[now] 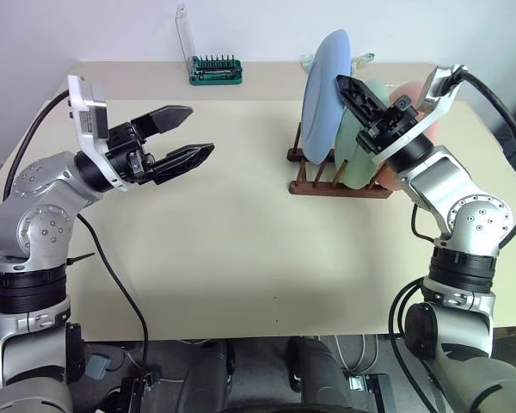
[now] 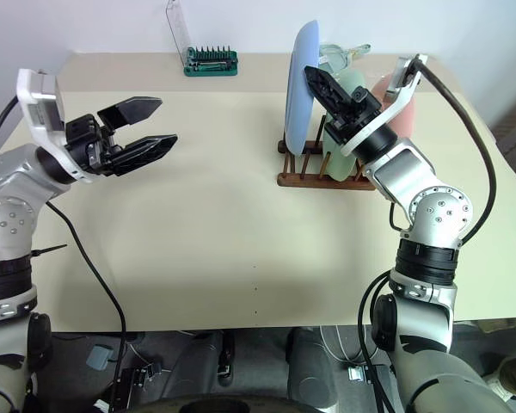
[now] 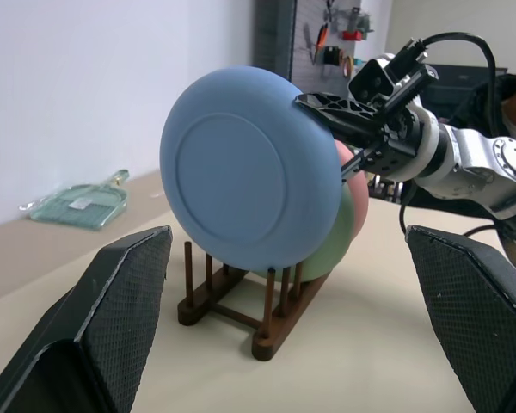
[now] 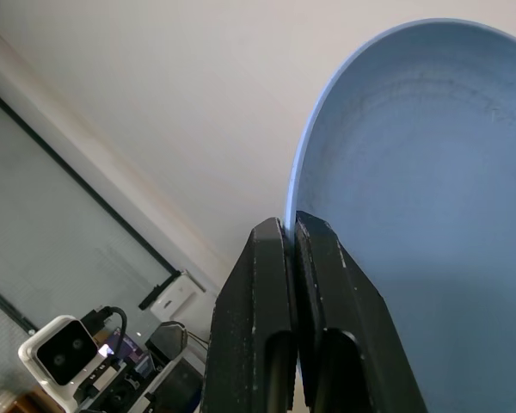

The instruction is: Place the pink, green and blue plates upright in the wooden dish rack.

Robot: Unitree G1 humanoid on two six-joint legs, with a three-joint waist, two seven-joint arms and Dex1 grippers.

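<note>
Blue plate (image 1: pixel 325 90) is held upright just above the wooden dish rack (image 1: pixel 327 176) at the worktop's (image 1: pixel 206 249) far right, green plate (image 1: pixel 358 133) and pink plate (image 1: pixel 404 95) slotted behind it. Right gripper (image 1: pixel 354 93), fingers pressed together, holds the blue plate's rim; a careless move looks liable to tip the plate or drag the light rack. Left gripper (image 1: pixel 182 133) hangs wide open and empty, well apart.

My work surface is a cream table (image 1: pixel 241 232). On it, far right of centre, stands the wooden dish rack (image 1: pixel 340 185). A green bit case (image 1: pixel 216 70) with its clear lid raised lies at the far edge, with a clear glass item (image 3: pixel 77 202) far right.
</note>
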